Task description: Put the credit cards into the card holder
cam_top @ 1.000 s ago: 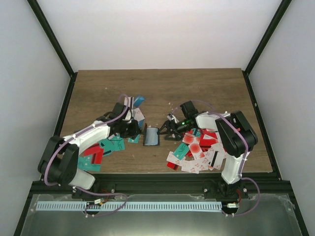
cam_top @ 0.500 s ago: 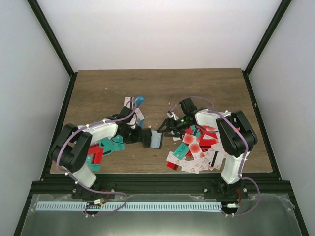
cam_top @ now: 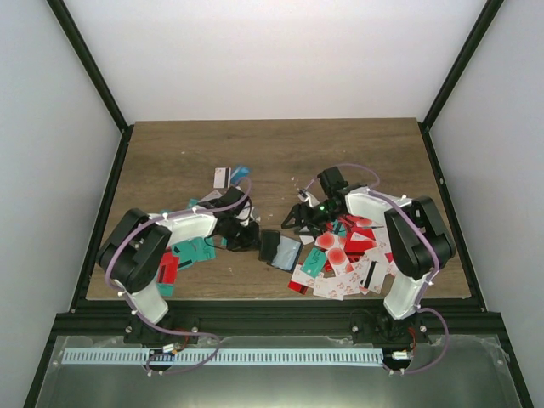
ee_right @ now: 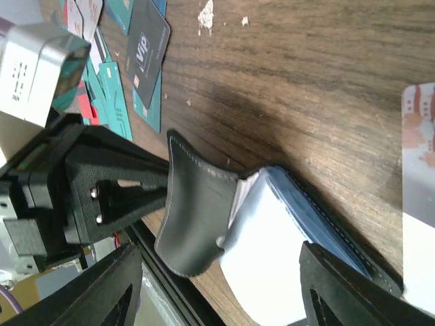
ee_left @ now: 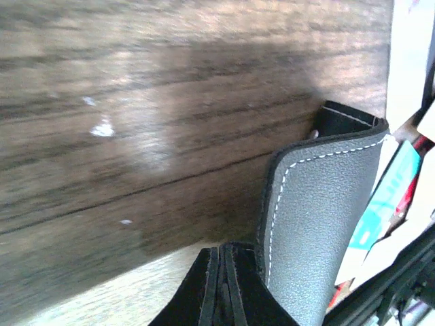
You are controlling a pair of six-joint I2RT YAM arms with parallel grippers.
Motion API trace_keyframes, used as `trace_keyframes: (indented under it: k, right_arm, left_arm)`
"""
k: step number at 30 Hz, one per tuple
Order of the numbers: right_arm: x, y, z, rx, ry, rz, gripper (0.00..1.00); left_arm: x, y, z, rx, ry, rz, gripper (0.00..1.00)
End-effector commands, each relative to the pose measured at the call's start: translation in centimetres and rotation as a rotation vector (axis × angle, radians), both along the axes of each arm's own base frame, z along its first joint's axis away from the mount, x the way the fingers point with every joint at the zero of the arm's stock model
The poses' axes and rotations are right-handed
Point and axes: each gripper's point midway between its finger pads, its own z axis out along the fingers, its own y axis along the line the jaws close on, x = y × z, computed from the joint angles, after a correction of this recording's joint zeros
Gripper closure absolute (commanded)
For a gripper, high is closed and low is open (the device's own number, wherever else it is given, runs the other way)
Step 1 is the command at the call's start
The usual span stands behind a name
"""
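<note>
Opening step, I'd say: your left gripper [cam_top: 252, 240] is clamped on the card holder [cam_top: 280, 249] flap. Right gripper [cam_top: 297, 223], just behind the holder, gapes empty. Next it needs one of the credit cards [cam_top: 340, 259] right of the holder.

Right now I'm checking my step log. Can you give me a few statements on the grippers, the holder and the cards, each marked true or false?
1. The left gripper pinches one flap of the card holder. True.
2. The right gripper holds a red card. False: its fingers are apart and hold nothing.
3. The card holder lies shut and flat. False: it is open, with one flap lifted and pale sleeves showing.
4. The red and white cards lie mostly on the right arm's side. True.
</note>
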Motion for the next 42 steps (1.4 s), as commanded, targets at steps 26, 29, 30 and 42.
trace_keyframes:
  k: [26,29,30,42]
  right_arm:
    - [-2.7,-0.5,-1.2,0.002,0.09,-0.009,0.34]
    - [-2.8,-0.4,-1.6,0.006,0.099,-0.006,0.34]
    - [-2.9,-0.3,-1.7,0.006,0.103,-0.005,0.34]
    - [-3.2,0.0,-2.9,-0.016,0.126,-0.008,0.34]
  left_arm:
    - [0.0,5.4,-2.7,0.279,0.016,0.073,0.96]
    - [0.0,5.3,-2.7,0.279,0.016,0.072,0.96]
    - [0.0,5.3,-2.8,0.278,0.017,0.07,0.96]
    - [0.0,5.3,-2.9,0.284,0.017,0.054,0.96]
